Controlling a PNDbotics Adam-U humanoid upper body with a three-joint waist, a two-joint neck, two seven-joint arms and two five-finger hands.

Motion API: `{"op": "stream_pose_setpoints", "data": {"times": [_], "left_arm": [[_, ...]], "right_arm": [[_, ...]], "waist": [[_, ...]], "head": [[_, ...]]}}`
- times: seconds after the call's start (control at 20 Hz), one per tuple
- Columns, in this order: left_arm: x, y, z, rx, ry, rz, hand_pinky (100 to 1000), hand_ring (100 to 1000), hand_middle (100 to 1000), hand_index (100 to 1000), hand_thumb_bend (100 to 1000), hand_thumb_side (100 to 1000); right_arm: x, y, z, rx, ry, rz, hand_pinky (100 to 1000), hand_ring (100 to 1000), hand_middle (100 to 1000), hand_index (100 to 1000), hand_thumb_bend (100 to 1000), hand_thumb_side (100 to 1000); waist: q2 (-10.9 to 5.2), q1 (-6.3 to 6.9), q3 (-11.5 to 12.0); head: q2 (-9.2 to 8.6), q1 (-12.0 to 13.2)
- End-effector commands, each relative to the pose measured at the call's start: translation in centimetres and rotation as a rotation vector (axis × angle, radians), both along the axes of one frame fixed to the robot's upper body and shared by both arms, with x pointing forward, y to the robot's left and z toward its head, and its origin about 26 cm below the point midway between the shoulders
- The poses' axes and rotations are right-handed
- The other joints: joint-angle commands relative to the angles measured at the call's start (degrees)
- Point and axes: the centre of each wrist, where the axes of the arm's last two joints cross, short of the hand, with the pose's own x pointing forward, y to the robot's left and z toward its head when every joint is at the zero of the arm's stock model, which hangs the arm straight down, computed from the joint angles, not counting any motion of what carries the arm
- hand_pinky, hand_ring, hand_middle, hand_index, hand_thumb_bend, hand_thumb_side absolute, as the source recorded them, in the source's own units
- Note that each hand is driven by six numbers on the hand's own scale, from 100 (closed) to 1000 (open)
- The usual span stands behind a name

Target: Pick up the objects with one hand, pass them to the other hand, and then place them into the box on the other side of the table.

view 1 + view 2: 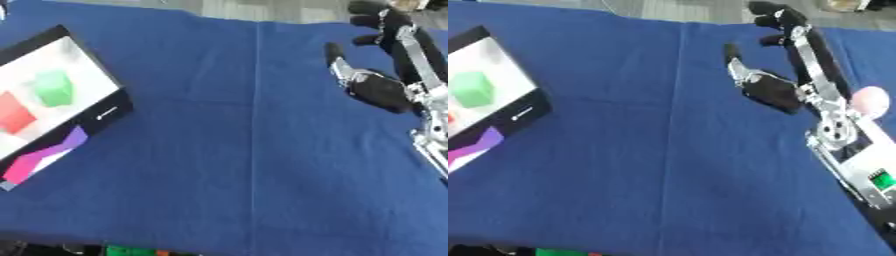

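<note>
Far right edge: right hand [785, 90] fingers spread, holding nothing | left edge: box [105, 107] | blue cloth [254, 160] between

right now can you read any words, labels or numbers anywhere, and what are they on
None can be read.
Small white mark on the black side wall of the box: too blurred to read.
Green display on the forearm behind the right robot hand: blurred, no digits legible.
Pink and purple patch on the box front: a pattern, no lettering.

Looks like a robot lab or test setup: counter [254, 150] draped in blue cloth [667, 165], grey hard floor [236, 9] beyond the far edge.
</note>
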Motion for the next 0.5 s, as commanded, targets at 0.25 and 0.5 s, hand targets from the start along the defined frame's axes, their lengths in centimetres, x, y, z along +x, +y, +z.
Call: {"op": "stream_pose_setpoints", "data": {"times": [0.25,0.5], "left_arm": [[-1.3,0.3,1.5,-0.077,-0.069,-0.025,858,664,653,746,241,464],[-1.5,0.2,1.4,-0.134,-0.076,-0.054,859,662,651,745,234,462]], "right_arm": [[-0.7,-2.5,0.4,-0.074,0.01,-0.056,775,881,854,886,264,372],[-1.2,-4.9,0.0,-0.117,0.076,-0.092,788,886,862,895,285,369]], "waist": [[-1.44,-0.21,-0.55],[-1.31,-0.37,-0.68]], "head": [[0.31,-1.63],[0.59,-2.35]]}}
